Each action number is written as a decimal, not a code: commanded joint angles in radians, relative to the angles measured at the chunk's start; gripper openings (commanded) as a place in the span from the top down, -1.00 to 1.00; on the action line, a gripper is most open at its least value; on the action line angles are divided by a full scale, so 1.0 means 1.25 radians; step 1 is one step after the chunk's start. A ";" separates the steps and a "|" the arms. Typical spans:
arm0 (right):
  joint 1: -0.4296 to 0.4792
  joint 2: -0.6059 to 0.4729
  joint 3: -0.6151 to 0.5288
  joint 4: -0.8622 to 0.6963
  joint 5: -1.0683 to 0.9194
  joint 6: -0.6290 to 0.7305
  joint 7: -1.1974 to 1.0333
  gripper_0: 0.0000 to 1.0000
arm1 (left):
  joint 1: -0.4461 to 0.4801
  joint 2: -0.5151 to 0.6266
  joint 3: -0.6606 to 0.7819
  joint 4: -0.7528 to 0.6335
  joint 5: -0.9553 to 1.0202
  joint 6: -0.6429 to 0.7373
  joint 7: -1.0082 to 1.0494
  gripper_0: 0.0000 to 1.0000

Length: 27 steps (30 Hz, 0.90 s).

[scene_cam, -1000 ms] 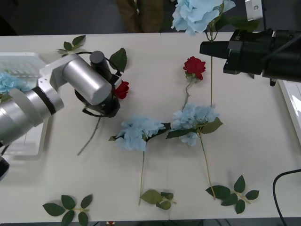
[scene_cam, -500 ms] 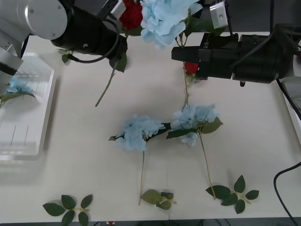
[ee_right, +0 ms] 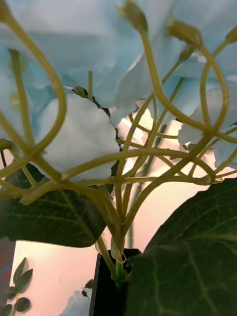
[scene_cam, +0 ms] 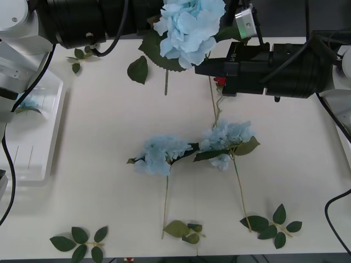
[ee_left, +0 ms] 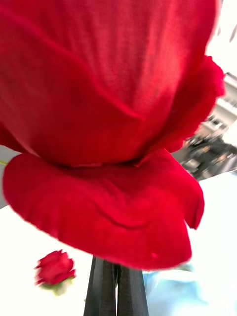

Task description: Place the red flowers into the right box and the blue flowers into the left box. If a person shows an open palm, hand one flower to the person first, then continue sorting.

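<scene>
Sitting at the table's left edge, the left box (scene_cam: 33, 137) is a white slotted crate with 1 blue hydrangea (scene_cam: 26, 104) lying in it, partly behind the left arm; that arm stretches across the top left of the front view, raised above the table; the left gripper (ee_left: 116, 289), in its wrist view, has its 2 black fingers pressed together under the head of a red rose (ee_left: 106, 123), which it holds up close to the camera; a second red rose (ee_left: 55, 268) lies on the white table (scene_cam: 98, 164) beyond. Near the table's middle, 2 blue hydrangeas lie side by side with their stems toward the robot: 1 to the left (scene_cam: 160, 155), 1 to the right (scene_cam: 225, 141), their leaves touching; loose green leaf sprigs (scene_cam: 78, 243) lie along the near edge. To the right, the right gripper (ee_right: 112, 284) is closed on the stem of a raised blue hydrangea (scene_cam: 189, 26), whose head sits high at top centre in the front view; a red rose (scene_cam: 220, 82) peeks out beneath the right arm; the right box (scene_cam: 344, 118) is a white rim at the far right edge.
</scene>
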 commanded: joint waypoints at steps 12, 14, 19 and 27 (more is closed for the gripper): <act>0.195 -0.327 -0.047 0.141 0.126 -0.013 0.008 1.00 | 0.032 -0.050 -0.171 -0.031 0.088 -0.237 -0.250 1.00; 0.206 -0.331 -0.047 0.152 0.184 0.001 0.007 1.00 | 0.030 -0.050 -0.173 -0.030 0.084 -0.239 -0.251 1.00; 0.209 -0.277 -0.032 0.210 0.303 0.039 0.007 1.00 | 0.039 -0.050 -0.173 -0.031 0.070 -0.239 -0.257 1.00; 0.176 -0.157 0.084 0.321 0.383 -0.082 0.005 1.00 | 0.041 -0.050 -0.174 -0.030 0.070 -0.235 -0.264 1.00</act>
